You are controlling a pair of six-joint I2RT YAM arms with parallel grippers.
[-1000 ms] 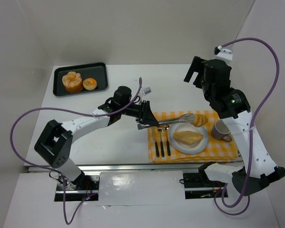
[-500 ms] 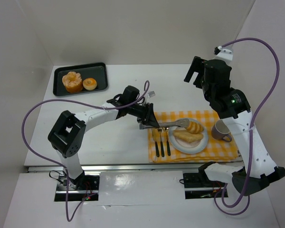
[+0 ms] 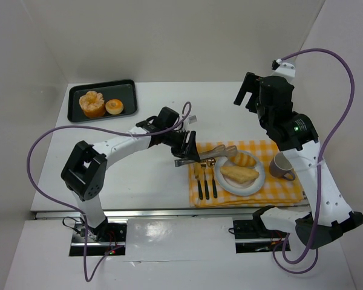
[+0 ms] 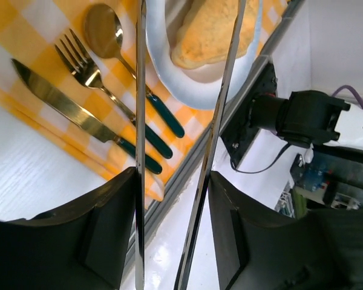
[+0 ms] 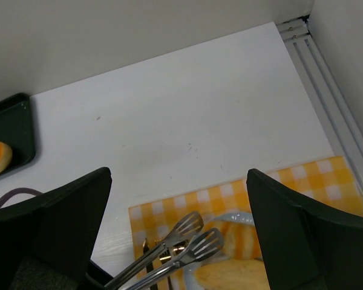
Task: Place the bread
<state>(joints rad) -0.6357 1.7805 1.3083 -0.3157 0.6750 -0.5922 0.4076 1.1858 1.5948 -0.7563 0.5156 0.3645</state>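
Left gripper [image 3: 185, 147]: closed on the handle end of a pair of long metal tongs [image 3: 210, 154], each tong arm lying against the inside of a finger.
Tongs: sprung apart, tips over the far left edge of the round white plate [image 3: 258, 182], nothing between them.
Bread: the ridged golden bread roll [image 3: 245, 160] lay on the far part of the plate, just beside the tong tips; contact between them could not be told.
Second piece: a flat pale-yellow bread piece [image 3: 239, 174] lay on the near part of the plate, touching the roll.
Plate: sat on a yellow-and-white checked cloth [image 3: 279, 194] by the near edge of the white tabletop [image 3: 109, 175], right of its middle.
Cutlery: gold-coloured knife [image 4: 60, 103], fork [image 4: 88, 66] and spoon [image 4: 103, 27] with dark green handles, side by side on the cloth's left part, the spoon nearest the plate.
Mug: a pale grey mug [image 3: 282, 165] stood upright on the cloth, just right of the plate.
Tray: a black rectangular tray [image 3: 128, 90] at the far left corner carried an orange segmented round piece [image 3: 92, 103] and a small orange ring [image 3: 114, 107].
Right gripper [image 3: 247, 96]: raised above the far right part of the tabletop, fingers wide apart, holding nothing.
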